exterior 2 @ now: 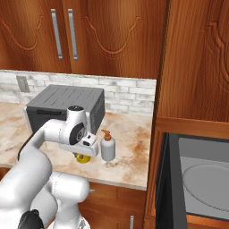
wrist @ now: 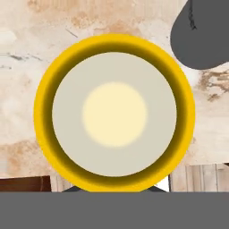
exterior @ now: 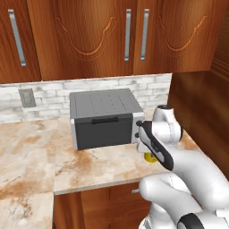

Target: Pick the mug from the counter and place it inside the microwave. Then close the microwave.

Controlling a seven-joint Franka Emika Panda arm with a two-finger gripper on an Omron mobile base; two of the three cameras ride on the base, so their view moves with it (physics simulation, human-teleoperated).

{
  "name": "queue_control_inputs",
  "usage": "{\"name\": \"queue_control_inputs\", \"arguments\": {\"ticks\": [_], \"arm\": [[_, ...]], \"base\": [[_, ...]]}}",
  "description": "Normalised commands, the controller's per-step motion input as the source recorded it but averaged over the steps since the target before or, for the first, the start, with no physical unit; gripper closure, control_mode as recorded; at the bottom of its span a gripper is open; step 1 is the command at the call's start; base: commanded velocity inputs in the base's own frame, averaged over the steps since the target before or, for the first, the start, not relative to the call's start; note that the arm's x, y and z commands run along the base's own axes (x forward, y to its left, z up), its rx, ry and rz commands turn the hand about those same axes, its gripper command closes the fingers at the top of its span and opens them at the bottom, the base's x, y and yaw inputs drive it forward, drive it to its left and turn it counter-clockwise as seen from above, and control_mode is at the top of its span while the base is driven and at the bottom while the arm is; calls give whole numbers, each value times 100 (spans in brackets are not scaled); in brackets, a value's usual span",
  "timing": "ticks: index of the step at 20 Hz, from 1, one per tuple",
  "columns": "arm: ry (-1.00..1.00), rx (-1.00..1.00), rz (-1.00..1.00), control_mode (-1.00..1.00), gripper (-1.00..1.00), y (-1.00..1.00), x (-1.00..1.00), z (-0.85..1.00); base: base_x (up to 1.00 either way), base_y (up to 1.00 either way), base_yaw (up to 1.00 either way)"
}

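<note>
The yellow mug stands upright on the counter, seen from straight above in the hand view, its pale inside empty. My gripper hangs directly over it, open; just two dark slivers of its tips show, at either side of the mug's near rim. From the base views the hand covers most of the mug, which sits near the counter's front edge. The microwave is at the lower right, at about counter height, its door swung open and its grey interior and glass turntable showing.
A grey toaster oven stands behind the mug against the brick backsplash. A white soap bottle with a brown cap stands just right of the mug. A tall wood cabinet bounds the counter on the right.
</note>
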Motion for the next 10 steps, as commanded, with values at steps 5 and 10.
{"name": "queue_control_inputs", "arguments": {"ticks": [5,10], "arm": [[-15,0,0,-100,100,0,-61,64],[-16,0,0,-100,100,0,-78,59]], "base": [[0,0,0],[0,0,0]]}}
